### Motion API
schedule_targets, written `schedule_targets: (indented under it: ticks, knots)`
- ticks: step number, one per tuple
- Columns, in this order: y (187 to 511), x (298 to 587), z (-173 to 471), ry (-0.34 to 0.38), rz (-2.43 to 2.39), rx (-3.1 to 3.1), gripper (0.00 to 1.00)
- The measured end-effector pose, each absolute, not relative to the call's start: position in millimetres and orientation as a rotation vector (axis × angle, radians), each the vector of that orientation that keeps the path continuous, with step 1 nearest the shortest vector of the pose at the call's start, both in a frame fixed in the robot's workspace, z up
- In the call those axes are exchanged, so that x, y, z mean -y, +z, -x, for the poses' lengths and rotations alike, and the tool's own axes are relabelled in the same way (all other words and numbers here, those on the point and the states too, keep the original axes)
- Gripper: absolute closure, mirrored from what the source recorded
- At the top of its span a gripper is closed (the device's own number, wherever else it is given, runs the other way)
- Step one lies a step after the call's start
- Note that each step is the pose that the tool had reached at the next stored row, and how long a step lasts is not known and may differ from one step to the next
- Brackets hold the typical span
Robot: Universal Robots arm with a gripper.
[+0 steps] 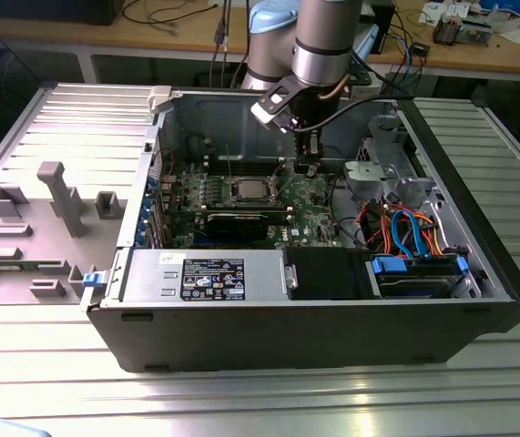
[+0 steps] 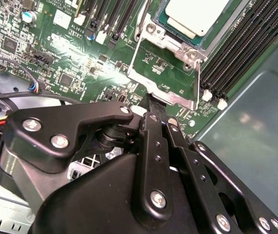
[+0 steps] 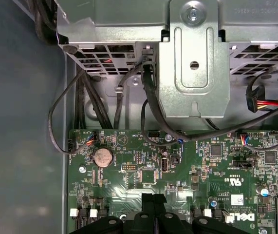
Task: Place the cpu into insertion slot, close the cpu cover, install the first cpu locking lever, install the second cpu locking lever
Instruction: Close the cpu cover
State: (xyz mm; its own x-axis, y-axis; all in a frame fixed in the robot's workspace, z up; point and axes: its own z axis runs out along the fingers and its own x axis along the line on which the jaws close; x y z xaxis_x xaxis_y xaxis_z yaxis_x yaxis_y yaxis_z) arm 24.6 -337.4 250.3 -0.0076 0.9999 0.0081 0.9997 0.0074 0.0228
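Ribbed metal bench (image 1: 260, 401), open computer case (image 1: 332, 337): the gripper (image 1: 307, 168), claw pressed together, sits at the open cpu cover (image 2: 160, 90); the cpu (image 2: 197, 14) lies in the insertion slot (image 2: 173, 41), at the gripper's eight o'clock in the exterior view.

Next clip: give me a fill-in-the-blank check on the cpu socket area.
The cpu cover stands ____, leaving the cpu bare in the insertion slot.
The thing nearest the tool is the cpu ____.
Through the cover's window shows the ____ motherboard.
Missing: open; cover; green.
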Motion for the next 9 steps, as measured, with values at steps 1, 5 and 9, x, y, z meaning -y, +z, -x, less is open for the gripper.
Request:
schedule_targets:
  ticks: [1,5,9]
  knots:
    - [250.3,337.4,-24.1,0.034,-2.206,-2.222,0.89]
    - [250.2,337.4,-20.7,0.034,-2.206,-2.222,0.89]
    - [250.2,337.4,-18.9,0.034,-2.206,-2.222,0.89]
